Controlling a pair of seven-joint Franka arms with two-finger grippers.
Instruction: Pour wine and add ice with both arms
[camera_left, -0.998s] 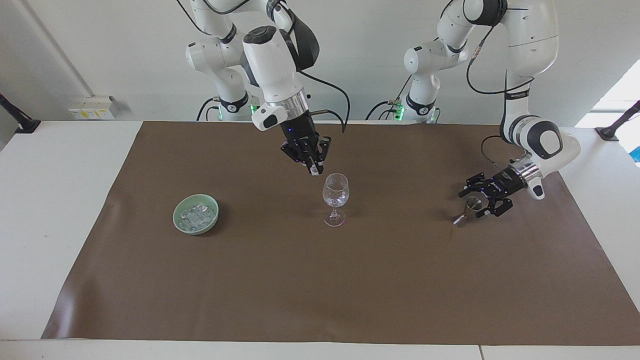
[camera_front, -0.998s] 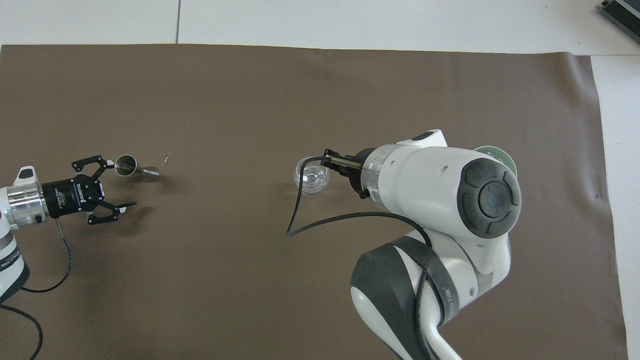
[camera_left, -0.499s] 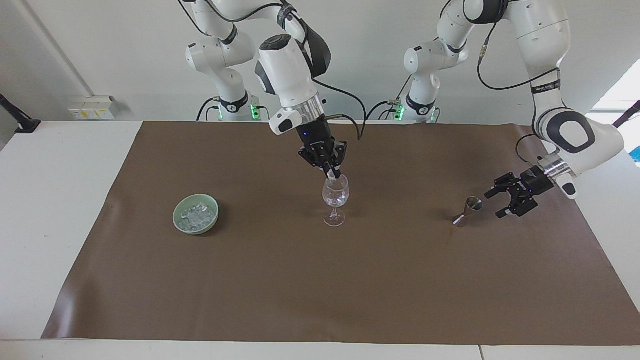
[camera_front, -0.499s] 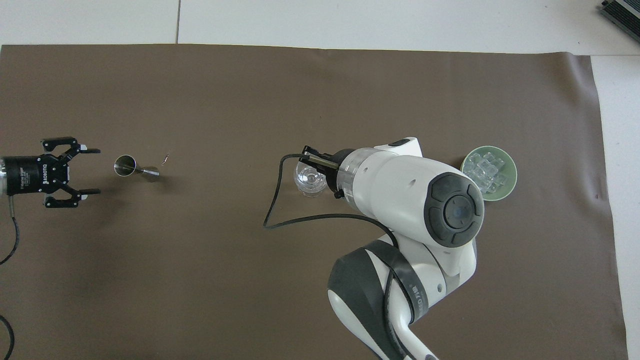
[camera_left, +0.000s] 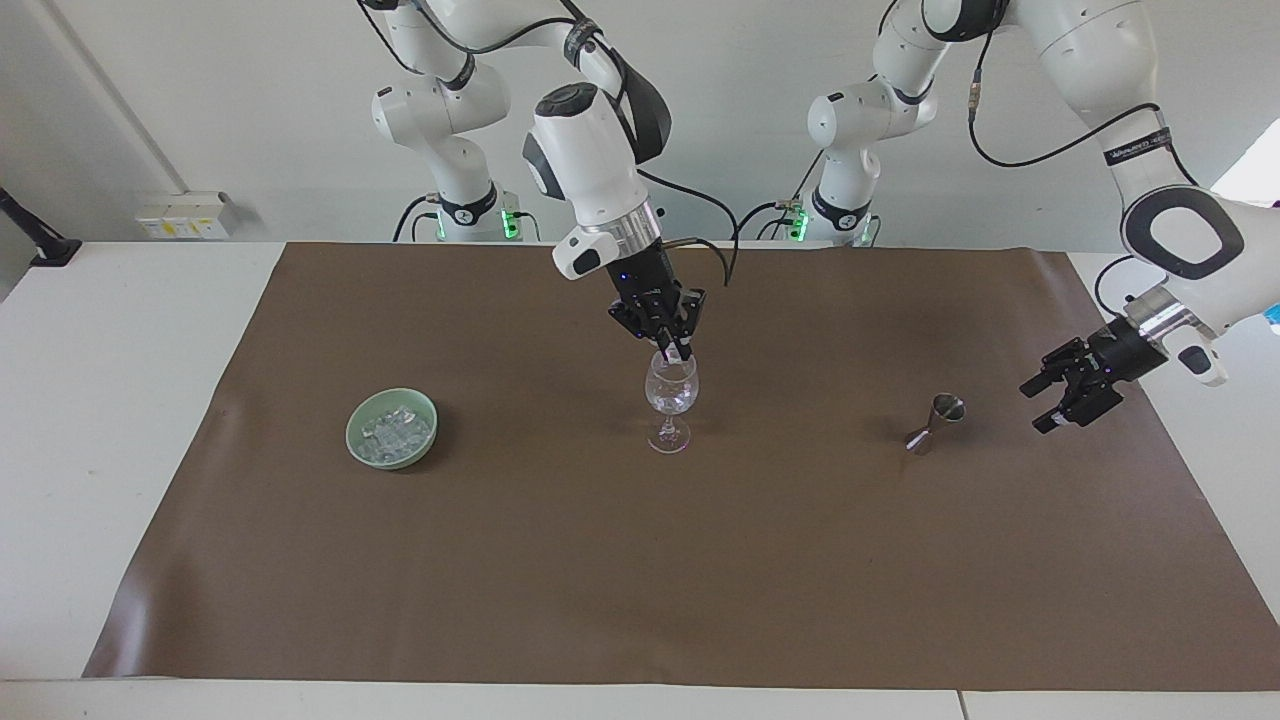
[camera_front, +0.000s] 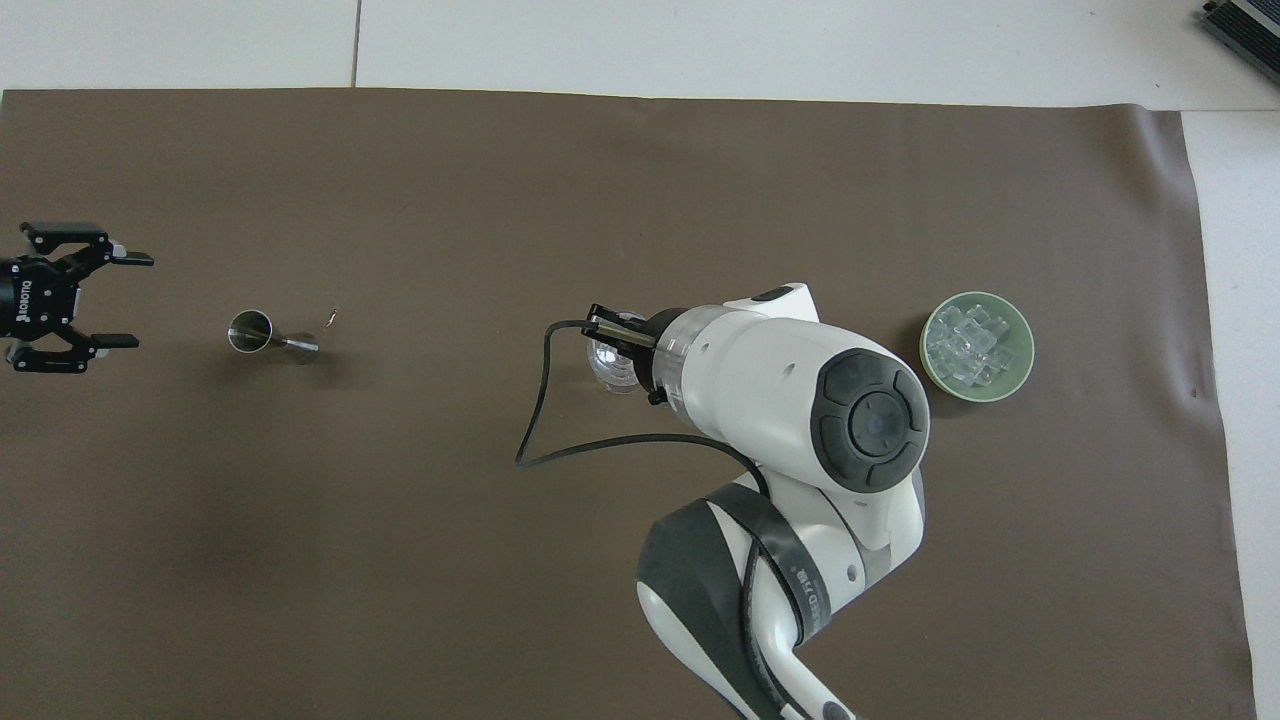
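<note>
On the brown table mat (camera_left: 640, 560), the clear stemmed wine glass (camera_left: 671, 400) stands at the centre. The black right gripper (camera_left: 682, 352) points down over its rim, fingertips pinched together; whether a cube sits between them cannot be told. The ice (camera_left: 396, 430), a pile of clear cubes, lies in the small pale-green round bowl (camera_left: 358, 440) at the glass's nine o'clock in the facing view. At three o'clock stands a small steel jigger (camera_left: 935, 422), and just past it the black left gripper (camera_left: 1062, 395) hovers spread wide, holding nothing.
</note>
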